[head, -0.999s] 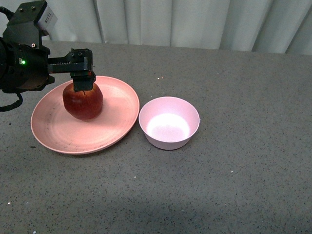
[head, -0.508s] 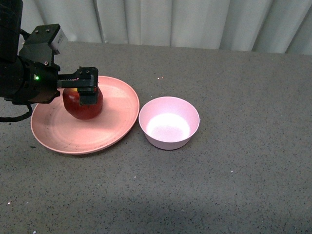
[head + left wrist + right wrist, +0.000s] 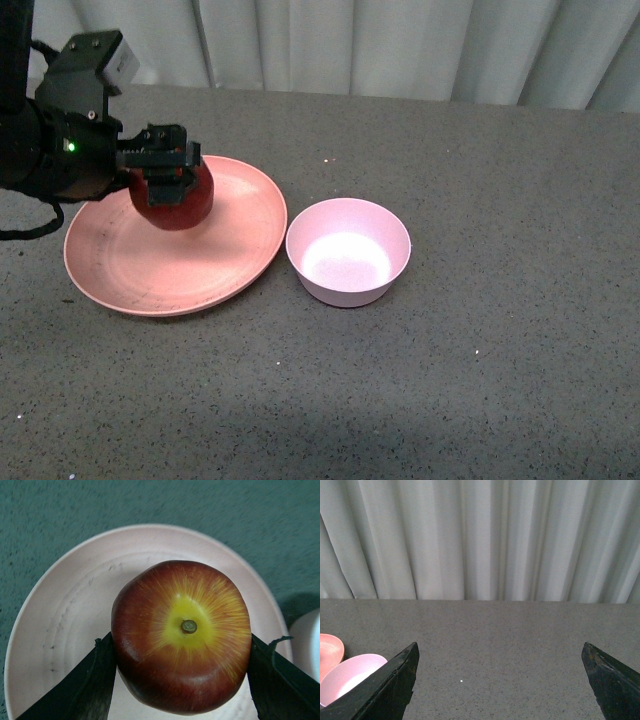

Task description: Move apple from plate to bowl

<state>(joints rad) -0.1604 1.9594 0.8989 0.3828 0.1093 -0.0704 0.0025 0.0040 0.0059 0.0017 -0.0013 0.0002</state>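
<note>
The dark red apple (image 3: 175, 200) hangs just above the wide salmon-pink plate (image 3: 230, 260) at the left of the front view. My left gripper (image 3: 165, 172) is shut on the apple from above. The left wrist view shows the apple (image 3: 182, 635) stem up, yellow around the stem, pinched on both sides by the black fingers (image 3: 95, 680), with the plate (image 3: 65, 615) below it. To the plate's right stands the small pale pink bowl (image 3: 348, 250), with nothing in it. My right gripper (image 3: 500, 680) is open over bare table and does not show in the front view.
Grey speckled tabletop (image 3: 480, 350) stretches to the right and front of the bowl. A pale pleated curtain (image 3: 400, 45) closes off the far edge. The right wrist view catches the bowl (image 3: 347, 677) and a sliver of the plate (image 3: 330, 650) at its edge.
The left gripper came down onto the apple, shut on it and has raised it slightly off the plate. The bowl and plate stayed where they were.
</note>
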